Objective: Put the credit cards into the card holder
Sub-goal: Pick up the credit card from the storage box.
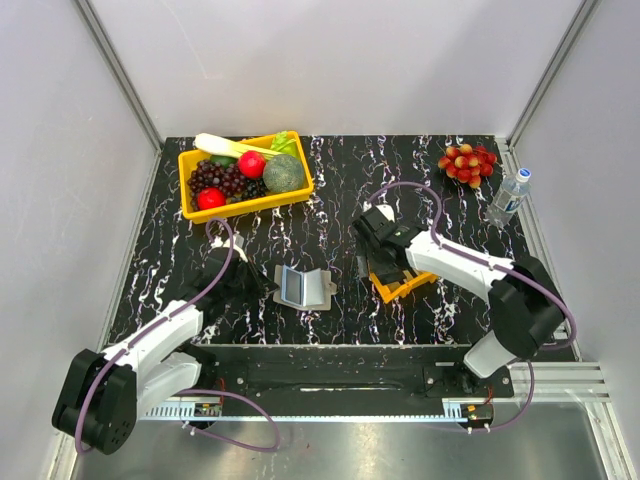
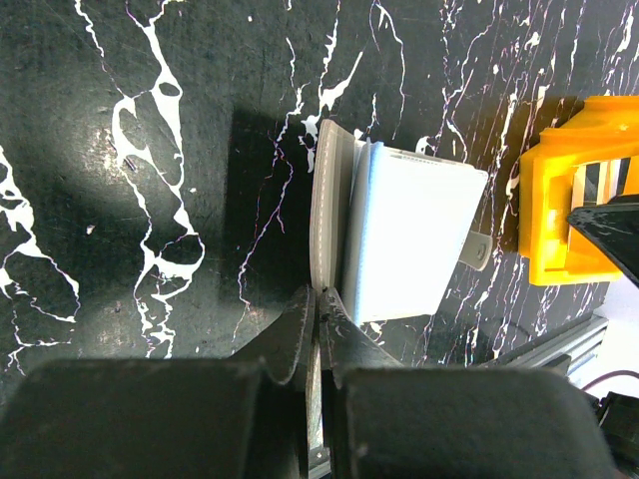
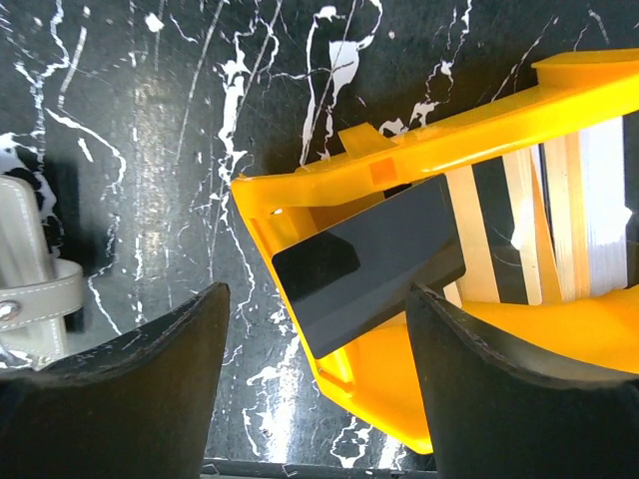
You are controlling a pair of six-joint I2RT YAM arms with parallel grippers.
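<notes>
Here the dark card (image 3: 369,261) lies slanted at frame centre, inside the spread right claw (image 3: 318,299); the left claw (image 2: 318,324) pinches the card holder (image 2: 409,239).

A yellow bin (image 1: 262,203) heaped with fruit and vegetables is sitting at the far left of a black marbled table (image 1: 330,170). A cluster of red fruit (image 1: 467,163) and a water bottle (image 1: 508,198) are sitting far right, and a small orange tray (image 1: 400,288) is lying mid-table.

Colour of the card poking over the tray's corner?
Glossy black rectangular card, in the small orange plastic tray; right wrist view.
</notes>
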